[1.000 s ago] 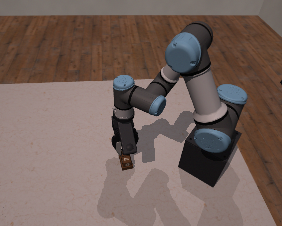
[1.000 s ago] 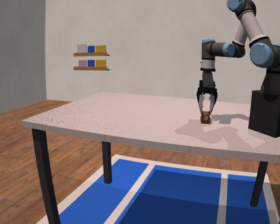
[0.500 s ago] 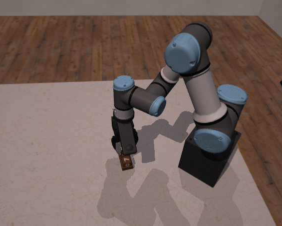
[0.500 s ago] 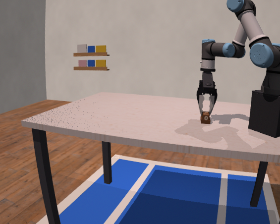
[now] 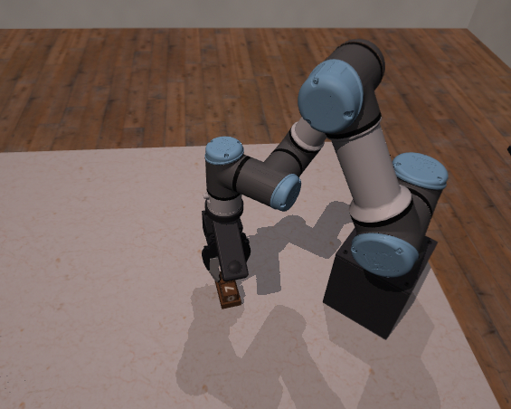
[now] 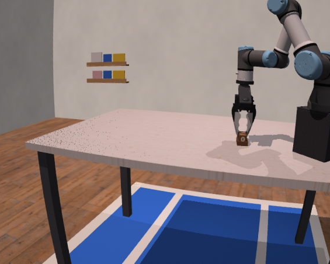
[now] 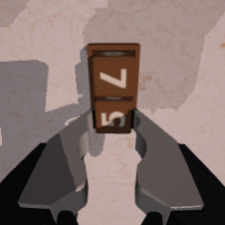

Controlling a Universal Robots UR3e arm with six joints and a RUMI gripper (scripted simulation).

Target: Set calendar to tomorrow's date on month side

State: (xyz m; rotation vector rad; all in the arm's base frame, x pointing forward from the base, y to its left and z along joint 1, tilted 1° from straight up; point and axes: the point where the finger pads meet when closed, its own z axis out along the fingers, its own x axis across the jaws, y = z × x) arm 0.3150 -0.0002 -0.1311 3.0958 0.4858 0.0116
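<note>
The gripper [image 5: 221,277] [image 6: 243,133] [image 7: 113,110] grips the 5-topped cube [image 7: 113,120] across the tray's [image 5: 231,306] [image 6: 242,143] [image 7: 113,46] long axis, beside the 7-topped cube [image 5: 228,289] [image 6: 242,138] [image 7: 113,77].

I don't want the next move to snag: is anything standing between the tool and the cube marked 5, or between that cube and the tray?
Nothing visible: the tool straddles the cube marked 5, directly over the tray.
</note>
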